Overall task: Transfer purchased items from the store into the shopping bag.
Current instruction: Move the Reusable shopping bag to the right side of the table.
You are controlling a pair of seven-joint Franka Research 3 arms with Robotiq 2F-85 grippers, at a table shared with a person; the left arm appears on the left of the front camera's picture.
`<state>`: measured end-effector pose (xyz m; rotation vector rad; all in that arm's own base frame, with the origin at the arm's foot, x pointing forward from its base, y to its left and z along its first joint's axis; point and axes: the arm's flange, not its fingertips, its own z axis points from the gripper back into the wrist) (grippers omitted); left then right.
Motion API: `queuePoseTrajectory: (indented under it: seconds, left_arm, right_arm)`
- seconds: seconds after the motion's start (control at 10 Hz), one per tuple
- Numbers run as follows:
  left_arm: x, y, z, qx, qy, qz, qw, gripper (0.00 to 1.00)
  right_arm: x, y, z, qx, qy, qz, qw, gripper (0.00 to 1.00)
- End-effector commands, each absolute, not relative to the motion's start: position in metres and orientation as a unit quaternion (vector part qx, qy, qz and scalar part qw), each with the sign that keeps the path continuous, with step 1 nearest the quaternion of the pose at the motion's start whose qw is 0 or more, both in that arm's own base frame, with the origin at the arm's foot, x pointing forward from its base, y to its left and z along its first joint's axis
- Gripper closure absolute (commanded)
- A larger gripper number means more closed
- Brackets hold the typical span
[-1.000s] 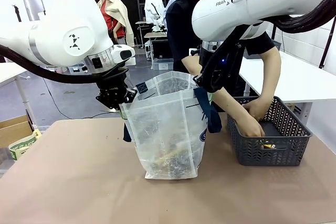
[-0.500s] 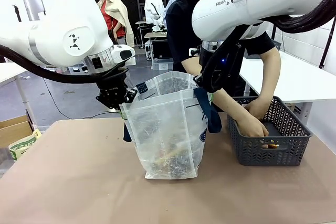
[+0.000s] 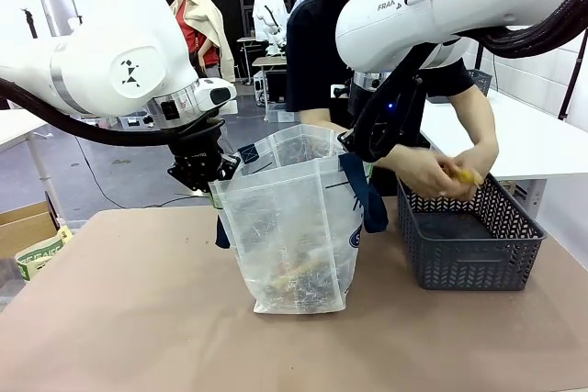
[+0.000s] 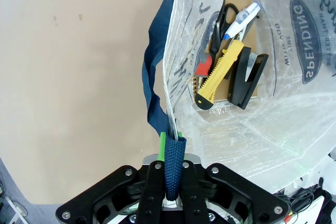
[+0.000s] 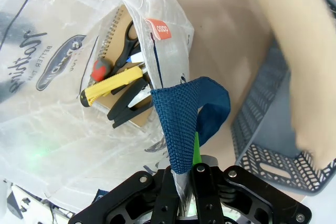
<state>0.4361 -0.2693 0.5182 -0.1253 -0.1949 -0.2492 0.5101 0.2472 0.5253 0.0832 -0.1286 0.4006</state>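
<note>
Translucent white shopping bag with navy strap handles and navy oval "SPENDING" logo; upright on the tabletop, mouth stretched wide open. At the bottom, lying flat: yellow utility knife; black stapler; black-handled scissors; brown spiral notebook.

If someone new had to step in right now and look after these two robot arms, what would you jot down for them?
The left robot hand is shut on the shopping bag's navy strap, the right robot hand on the other strap. Together they hold the bag open, upright on the table.
Inside: yellow utility knife, scissors, stapler, notebook.
The person's hands hold a small yellow item above the grey basket.
Left: it goes in the bag; the basket's floor is partly hidden.
</note>
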Motion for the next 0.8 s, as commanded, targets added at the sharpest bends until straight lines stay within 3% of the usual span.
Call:
queuePoseTrajectory:
  seconds: [0.0,0.7]
  left_arm:
    - [0.4329,-0.265,0.5182,-0.058,-0.098,-0.119,0.986,1.0]
    - [0.4329,-0.265,0.5182,-0.058,-0.098,-0.119,0.986,1.0]
  right_arm:
    - [0.5116,0.2445,0.5251,0.041,-0.064,0.198,0.977,1.0]
    - [0.5116,0.2445,0.5251,0.041,-0.064,0.198,0.977,1.0]
